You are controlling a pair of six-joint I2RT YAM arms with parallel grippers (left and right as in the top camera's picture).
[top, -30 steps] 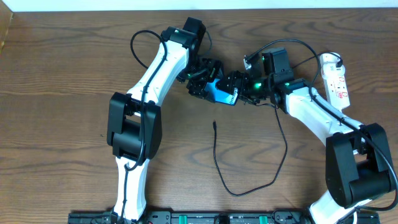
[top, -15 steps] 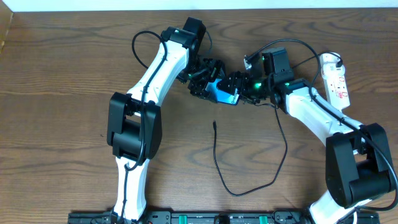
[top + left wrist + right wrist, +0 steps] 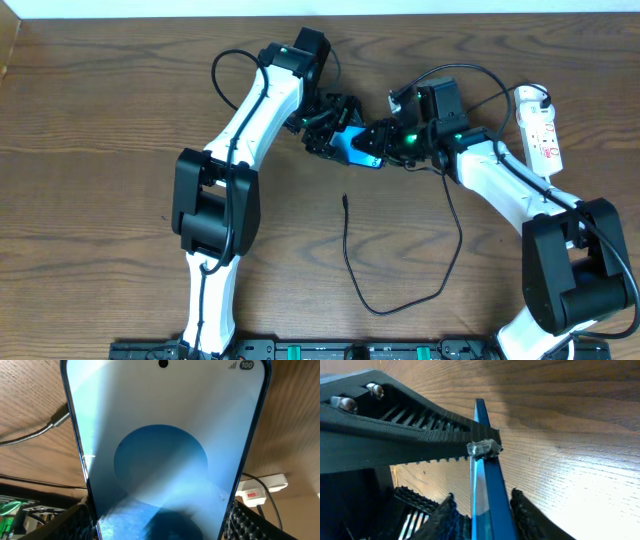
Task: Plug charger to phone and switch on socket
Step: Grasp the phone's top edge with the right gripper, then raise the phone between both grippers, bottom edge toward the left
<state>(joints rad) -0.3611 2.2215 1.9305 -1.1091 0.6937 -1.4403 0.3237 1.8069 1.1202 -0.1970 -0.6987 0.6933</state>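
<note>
Observation: the phone [image 3: 352, 148] is held off the table [image 3: 100, 150], toward the far edge and slightly right of its middle.

- The left gripper [image 3: 330, 128] is clenched on the phone. In the left wrist view, its fingers [image 3: 75, 522] are seen against both long edges.
- The right gripper [image 3: 383, 140] is still closing on it. In the right wrist view, its pads [image 3: 525, 512] are seen on either side of the edge-on phone.
- The charger [image 3: 346, 240] lies loose in a loop toward the near edge. Its connector tip [image 3: 344, 200] is well apart from the phone and is not held.
- The socket [image 3: 541, 130] lies by the far right corner. The state of its switch cannot be read.

Risks noted:
1. The phone is about to be shared by two grips. If the arms are moved out of step, it could be twisted or levered out of one pair of fingers.
2. If one grip is released before the other is firm, the phone could be dropped flat or tilted.
3. No gripper is free for the cable. The thin tip, flat on the wood, is judged easy to miss or push away.
4. The cable passes close under the right arm, so it could be dragged when that arm is moved.
5. The phone's port is not visible, so alignment cannot be judged.
</note>
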